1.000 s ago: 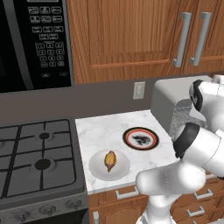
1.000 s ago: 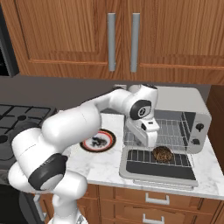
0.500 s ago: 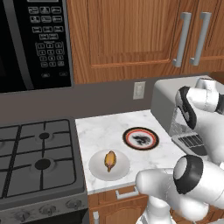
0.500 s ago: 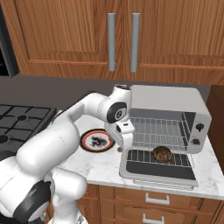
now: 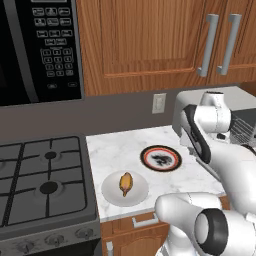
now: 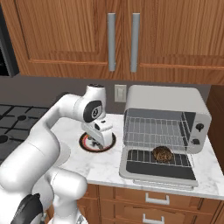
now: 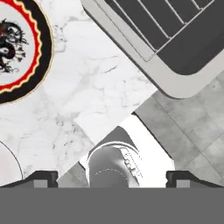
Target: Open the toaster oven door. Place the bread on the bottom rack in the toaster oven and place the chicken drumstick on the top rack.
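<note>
The silver-grey toaster oven (image 6: pixel 164 103) stands at the right of the counter with its door (image 6: pixel 157 171) folded down flat. The dark brown bread (image 6: pixel 162 154) lies on the bottom rack (image 6: pixel 140 156), which reaches out over the door. Above it the top rack (image 6: pixel 153 131) is bare. The golden chicken drumstick (image 5: pixel 126 183) rests on a white plate (image 5: pixel 111 192) near the counter's front. My gripper (image 6: pixel 103 134) hangs open above a decorated plate (image 6: pixel 87 144), left of the oven. In the hand view its fingertips (image 7: pixel 43 176) stand wide apart, gripper (image 7: pixel 114 177) holding nothing.
A black microwave (image 5: pixel 35 50) hangs at upper left over a gas stove (image 5: pixel 40 180). Wooden cabinets (image 6: pixel 122 35) run above the counter. The red-and-black rimmed plate (image 7: pixel 17 48) and a corner of the oven door (image 7: pixel 175 65) lie below the hand.
My gripper has opened and swung left, away from the oven mouth, to above the decorated plate. The bread stays on the lower rack.
</note>
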{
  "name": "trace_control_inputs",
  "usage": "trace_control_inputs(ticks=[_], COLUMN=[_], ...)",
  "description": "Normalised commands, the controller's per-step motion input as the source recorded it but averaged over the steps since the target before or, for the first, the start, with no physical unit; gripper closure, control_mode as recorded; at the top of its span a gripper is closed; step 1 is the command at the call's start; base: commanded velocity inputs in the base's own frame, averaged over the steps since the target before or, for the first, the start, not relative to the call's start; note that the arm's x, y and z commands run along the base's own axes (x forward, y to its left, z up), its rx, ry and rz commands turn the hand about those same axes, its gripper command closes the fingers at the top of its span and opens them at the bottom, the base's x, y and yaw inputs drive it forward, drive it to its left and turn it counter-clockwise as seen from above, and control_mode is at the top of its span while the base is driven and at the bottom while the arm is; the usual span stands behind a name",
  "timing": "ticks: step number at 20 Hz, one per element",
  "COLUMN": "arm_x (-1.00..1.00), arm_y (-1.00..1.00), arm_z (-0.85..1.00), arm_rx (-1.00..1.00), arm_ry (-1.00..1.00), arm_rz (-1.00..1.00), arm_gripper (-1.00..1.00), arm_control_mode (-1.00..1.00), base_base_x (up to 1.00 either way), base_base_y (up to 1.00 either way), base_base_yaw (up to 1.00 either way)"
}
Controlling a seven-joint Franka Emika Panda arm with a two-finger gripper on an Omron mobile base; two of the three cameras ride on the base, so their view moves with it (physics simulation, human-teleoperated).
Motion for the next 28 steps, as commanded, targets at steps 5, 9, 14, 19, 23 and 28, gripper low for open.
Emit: trace_control_inputs(ticks=[5, 9, 14, 19, 23, 28], arm_x=[0.01, 0.06, 0.01, 0.15, 0.24, 0.45], arm_y=[0.73, 0.71, 0.73, 0.67, 0.63, 0.58], arm_z=[0.02, -0.05, -0.17, -0.27, -0.31, -0.35], arm_rx=[0.0, 0.0, 0.0, 0.02, 0.08, 0.02], arm_ry=[0.02, 0.0, -0.03, -0.03, 0.0, 0.03], arm_rz=[0.3, 0.37, 0.31, 0.11, 0.05, 0.0], arm_gripper=[-1.0, -1.0, -1.0, -1.0, -1.0, -1.0], arm_control_mode=[-1.0, -1.0, -1.0, -1.0, -1.0, -1.0], base_base_x=[0.0, 0.0, 0.0, 0.0, 0.0, 0.0], base_base_y=[0.0, 0.0, 0.0, 0.0, 0.0, 0.0], base_base_yaw=[0.0, 0.0, 0.0, 0.0, 0.0, 0.0])
